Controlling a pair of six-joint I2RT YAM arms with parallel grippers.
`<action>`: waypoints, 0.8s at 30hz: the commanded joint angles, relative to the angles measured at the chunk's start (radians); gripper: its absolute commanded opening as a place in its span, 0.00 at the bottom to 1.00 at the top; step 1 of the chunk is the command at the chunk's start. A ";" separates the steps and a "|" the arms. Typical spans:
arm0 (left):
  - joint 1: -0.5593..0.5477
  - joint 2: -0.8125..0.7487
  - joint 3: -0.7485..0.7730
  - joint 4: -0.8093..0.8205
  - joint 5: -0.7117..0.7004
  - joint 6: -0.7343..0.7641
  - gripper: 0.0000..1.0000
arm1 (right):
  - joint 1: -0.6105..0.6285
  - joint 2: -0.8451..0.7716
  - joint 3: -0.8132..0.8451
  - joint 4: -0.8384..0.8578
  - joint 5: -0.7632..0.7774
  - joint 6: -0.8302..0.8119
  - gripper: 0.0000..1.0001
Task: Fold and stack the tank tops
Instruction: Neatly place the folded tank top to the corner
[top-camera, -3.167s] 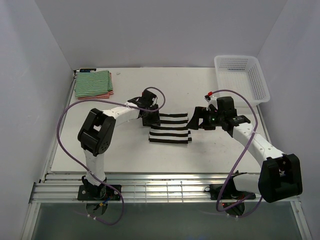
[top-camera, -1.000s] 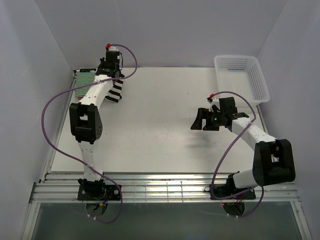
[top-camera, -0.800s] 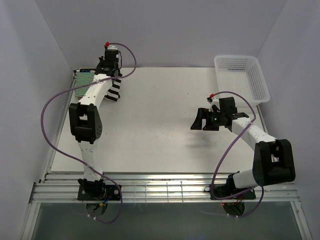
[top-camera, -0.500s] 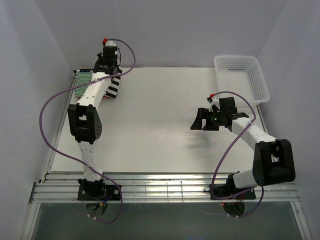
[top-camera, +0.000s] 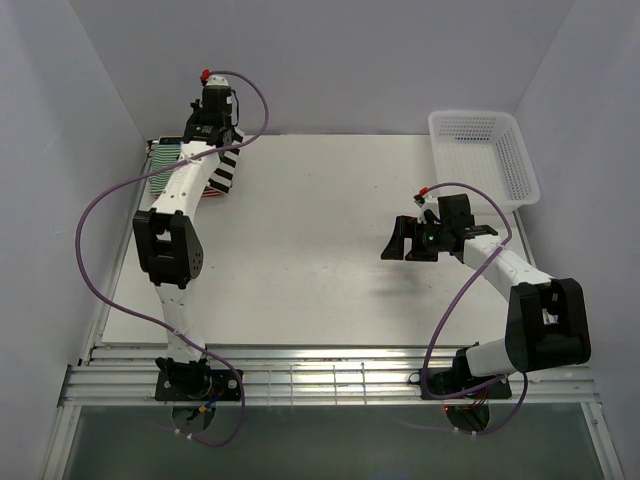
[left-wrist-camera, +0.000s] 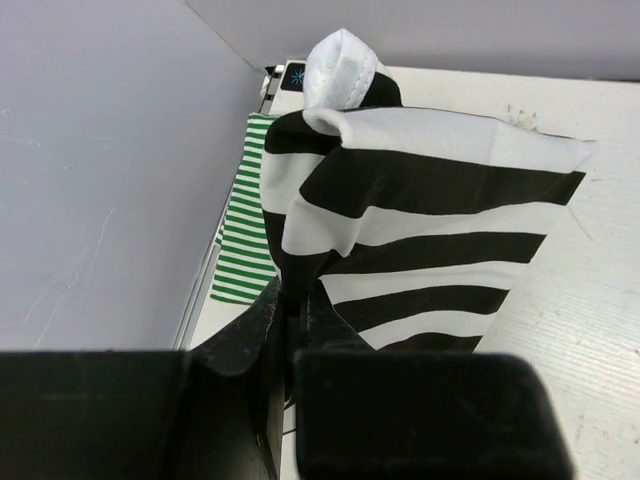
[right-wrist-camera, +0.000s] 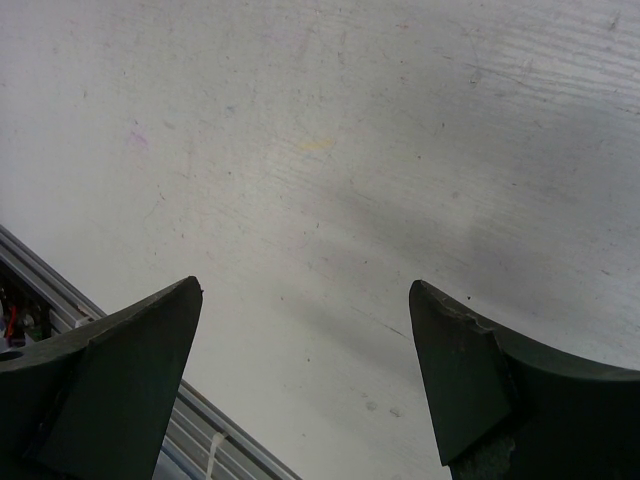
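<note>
Two claws: one per arm
Left claw (left-wrist-camera: 285, 310): pinching the black-and-white tank top (left-wrist-camera: 430, 230), held up at upper left, just beside the green-and-white tank top (left-wrist-camera: 245, 235)
Right claw (right-wrist-camera: 305, 300): spread, over the worktop (right-wrist-camera: 330, 150), centre right

The black-and-white tank top (left-wrist-camera: 420, 230) hangs folded from the left gripper (left-wrist-camera: 290, 310) (pinched at one edge). The green-and-white tank top (left-wrist-camera: 243, 250) lies flat, below and to its left.
</note>
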 joint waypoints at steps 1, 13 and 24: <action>0.010 -0.094 0.058 -0.001 0.003 -0.026 0.00 | -0.003 -0.007 0.036 0.012 -0.021 -0.010 0.90; 0.016 -0.102 0.055 -0.009 0.017 -0.044 0.00 | -0.003 0.008 0.039 0.012 -0.022 -0.010 0.90; 0.014 -0.146 0.035 -0.029 0.087 -0.061 0.00 | -0.003 0.016 0.042 0.012 -0.024 -0.011 0.90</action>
